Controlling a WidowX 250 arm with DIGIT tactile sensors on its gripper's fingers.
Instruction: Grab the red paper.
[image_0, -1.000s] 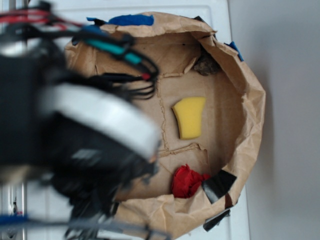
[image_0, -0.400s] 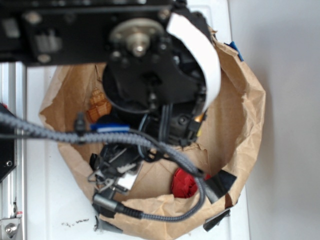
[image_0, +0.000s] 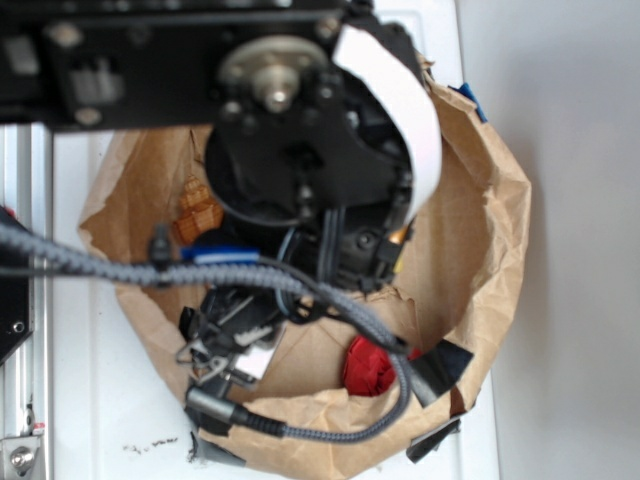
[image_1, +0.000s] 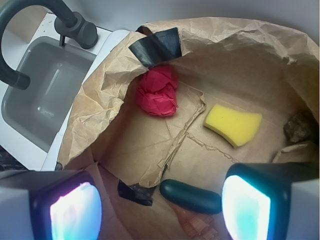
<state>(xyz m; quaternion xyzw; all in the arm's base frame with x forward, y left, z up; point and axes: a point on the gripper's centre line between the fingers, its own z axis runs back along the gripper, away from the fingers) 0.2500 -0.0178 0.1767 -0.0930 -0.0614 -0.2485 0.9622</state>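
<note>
There is one red paper (image_1: 157, 92), one yellow sponge (image_1: 234, 125), one dark green thing like a cucumber (image_1: 191, 196), one brown lumpy thing (image_1: 300, 126) at the right side, and one big brown paper bag (image_1: 235, 42) that holds them all. The bag has a piece of black tape (image_1: 156, 46) on its rim and another black piece (image_1: 135, 193) on its floor. Beside the bag is one gray sink (image_1: 47, 90) with one dark tap (image_1: 30, 30) bent over it. The red paper is a wrinkly ball, bright red all over, lumpy and not even. It is close to round, only a bit longer up and down in the wrist view, so it does not really point any way. It lies on the bag floor right under the black tape on the rim, close to the bag wall, and well apart from the yellow sponge. From above, the black arm (image_0: 300, 150) and a gray cable (image_0: 330, 300) hide most of the bag, and only part of the red paper (image_0: 368, 368) peeks out. The claw (image_1: 160, 210) hangs over the bag with its two fingers (image_1: 67, 207) wide apart, holding nothing, not touching the red paper.
</note>
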